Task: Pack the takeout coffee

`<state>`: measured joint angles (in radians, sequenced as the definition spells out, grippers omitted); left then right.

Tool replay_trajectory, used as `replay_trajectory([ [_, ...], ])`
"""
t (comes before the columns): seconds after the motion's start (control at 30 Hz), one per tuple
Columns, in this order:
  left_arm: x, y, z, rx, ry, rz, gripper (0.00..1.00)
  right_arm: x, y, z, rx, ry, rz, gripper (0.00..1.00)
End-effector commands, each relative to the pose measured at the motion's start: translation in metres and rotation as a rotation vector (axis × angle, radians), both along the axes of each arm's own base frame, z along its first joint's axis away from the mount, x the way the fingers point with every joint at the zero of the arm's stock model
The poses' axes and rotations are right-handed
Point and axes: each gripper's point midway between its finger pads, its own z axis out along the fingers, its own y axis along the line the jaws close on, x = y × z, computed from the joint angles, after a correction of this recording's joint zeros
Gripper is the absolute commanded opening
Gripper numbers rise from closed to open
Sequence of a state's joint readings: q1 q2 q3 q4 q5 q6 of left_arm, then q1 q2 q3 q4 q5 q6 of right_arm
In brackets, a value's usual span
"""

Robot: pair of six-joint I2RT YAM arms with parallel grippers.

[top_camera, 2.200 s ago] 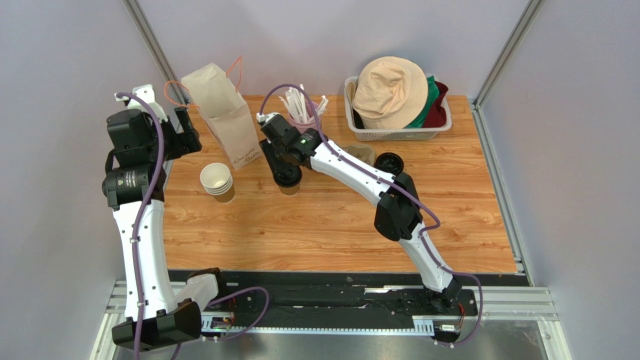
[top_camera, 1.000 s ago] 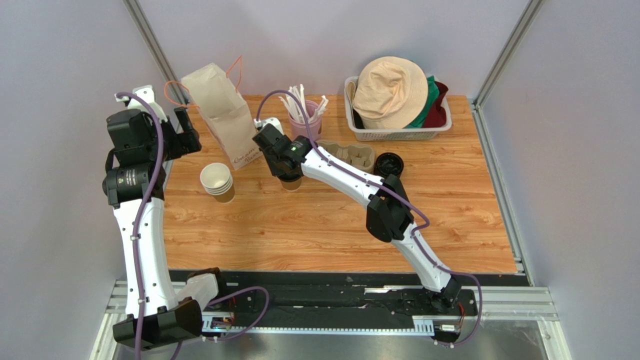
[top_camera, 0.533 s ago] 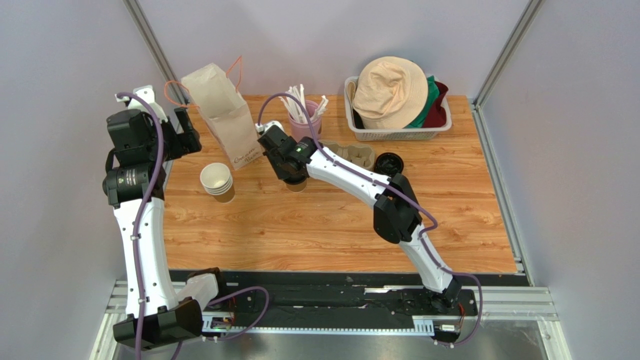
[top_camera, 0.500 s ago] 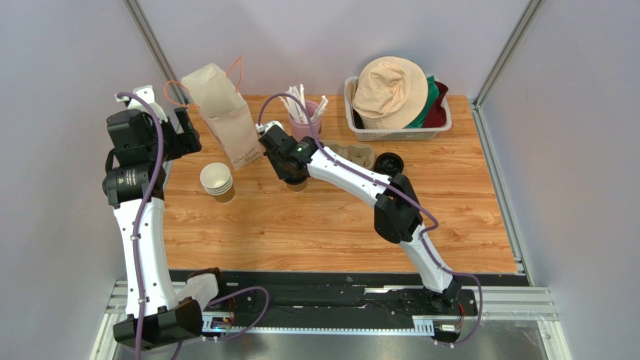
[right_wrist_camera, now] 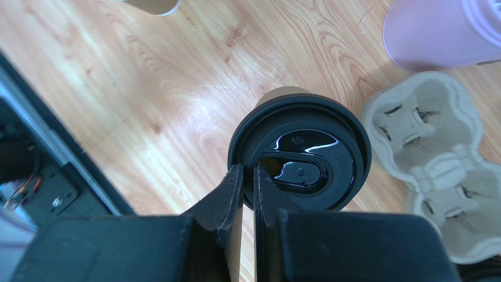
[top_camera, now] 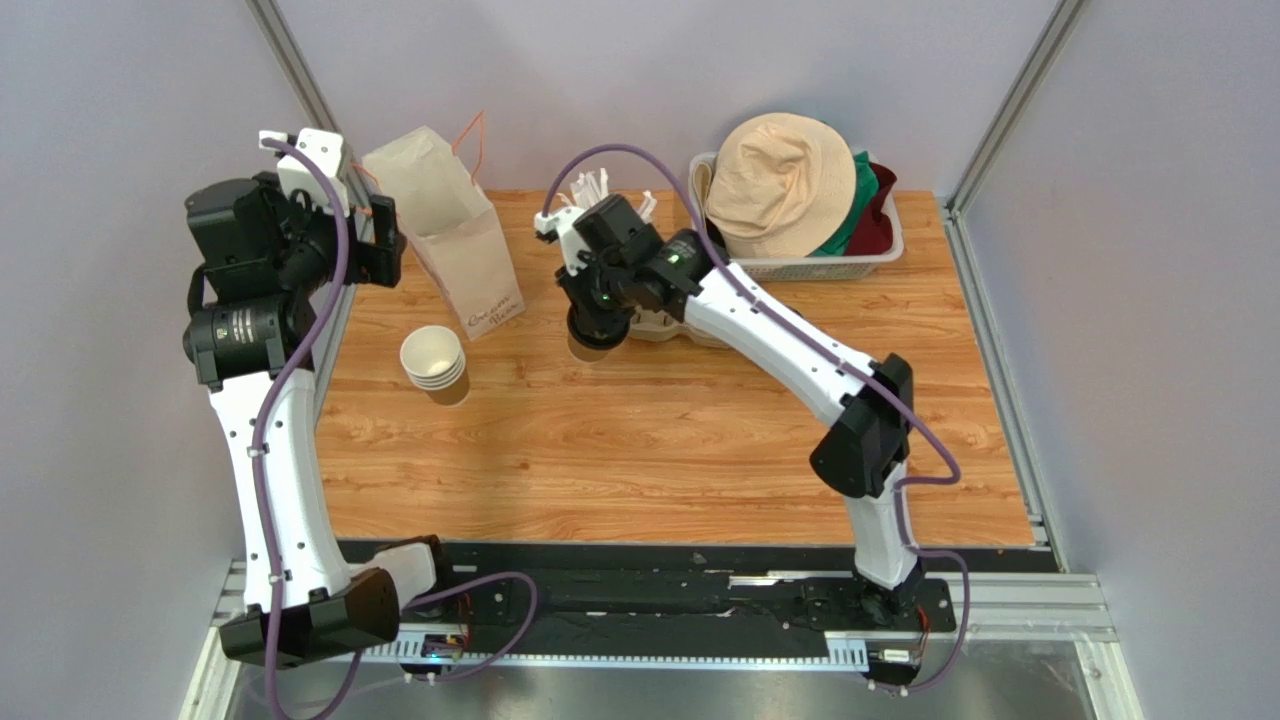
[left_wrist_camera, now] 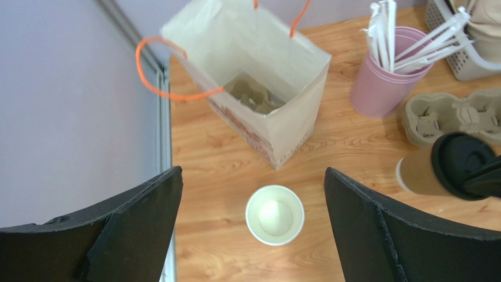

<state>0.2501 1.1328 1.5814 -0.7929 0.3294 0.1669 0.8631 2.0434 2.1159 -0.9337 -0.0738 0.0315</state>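
Note:
The takeout coffee [top_camera: 595,339], a brown paper cup under a black lid [right_wrist_camera: 300,153], is near the middle back of the table. My right gripper [right_wrist_camera: 247,170] is shut on the rim of that lid, reaching in from the right [top_camera: 597,305]. In the left wrist view the takeout coffee [left_wrist_camera: 447,170] leans with its lid tipped up. My left gripper [left_wrist_camera: 251,170] hangs wide open and holds nothing. It is above the table by the paper bag [top_camera: 451,225].
The open paper bag [left_wrist_camera: 259,88] with orange handles has a pulp carrier inside. A stack of lidless cups [top_camera: 433,360] stands in front of it. Behind the coffee are a pink cup of straws [left_wrist_camera: 385,85] and a pulp cup carrier [right_wrist_camera: 435,153]. A basket of hats [top_camera: 796,195] stands back right.
My right wrist has risen a little and its jaws have closed further on the lid's rim. My left arm has risen and shifted back a little.

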Motion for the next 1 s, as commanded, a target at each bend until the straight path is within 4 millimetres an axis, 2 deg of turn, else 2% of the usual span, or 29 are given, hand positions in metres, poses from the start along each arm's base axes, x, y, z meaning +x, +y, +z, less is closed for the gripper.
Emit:
replay_trajectory([
  [0.0, 0.012, -0.017, 0.037, 0.174, -0.115, -0.219, 0.99, -0.028, -0.019, 0.065, 0.103, -0.01, 0.132, 0.0],
  [0.07, 0.025, -0.017, 0.04, 0.235, -0.119, -0.259, 0.99, -0.034, -0.027, 0.072, 0.115, -0.001, 0.146, 0.0],
  [0.1, 0.028, -0.018, 0.035, 0.253, -0.096, -0.275, 0.99, -0.038, -0.033, 0.084, 0.138, -0.009, 0.161, 0.0],
  [0.13, 0.034, -0.022, 0.031, 0.281, -0.08, -0.29, 0.99, -0.041, -0.038, 0.086, 0.136, 0.0, 0.165, 0.0],
  [0.2, 0.051, -0.028, 0.019, 0.336, -0.043, -0.326, 0.99, -0.044, -0.049, 0.1, 0.151, -0.017, 0.178, 0.0],
  [0.23, 0.061, -0.025, 0.008, 0.354, -0.007, -0.316, 0.99, -0.045, -0.056, 0.105, 0.152, -0.023, 0.175, 0.0],
  [0.3, 0.071, -0.03, -0.002, 0.395, 0.018, -0.342, 0.99, -0.043, -0.072, 0.119, 0.163, -0.053, 0.154, 0.0],
  [0.33, 0.08, -0.027, -0.013, 0.408, 0.052, -0.336, 0.99, -0.042, -0.078, 0.123, 0.166, -0.064, 0.142, 0.0],
  [0.37, 0.083, -0.028, -0.016, 0.427, 0.062, -0.347, 0.99, -0.041, -0.09, 0.135, 0.178, -0.092, 0.122, 0.0],
  [0.43, 0.093, -0.03, -0.031, 0.433, 0.103, -0.371, 0.98, -0.038, -0.103, 0.143, 0.185, -0.116, 0.099, 0.0],
  [0.63, 0.107, -0.03, -0.057, 0.447, 0.194, -0.42, 0.97, -0.033, -0.155, 0.173, 0.219, -0.195, -0.004, 0.0],
  [0.67, 0.108, -0.03, -0.061, 0.449, 0.207, -0.427, 0.96, -0.037, -0.162, 0.178, 0.227, -0.21, -0.012, 0.0],
  [0.83, 0.111, -0.035, -0.085, 0.464, 0.282, -0.469, 0.93, -0.037, -0.185, 0.19, 0.248, -0.251, -0.065, 0.0],
  [0.97, 0.113, -0.04, -0.097, 0.468, 0.314, -0.495, 0.89, -0.037, -0.194, 0.193, 0.247, -0.265, -0.083, 0.0],
])
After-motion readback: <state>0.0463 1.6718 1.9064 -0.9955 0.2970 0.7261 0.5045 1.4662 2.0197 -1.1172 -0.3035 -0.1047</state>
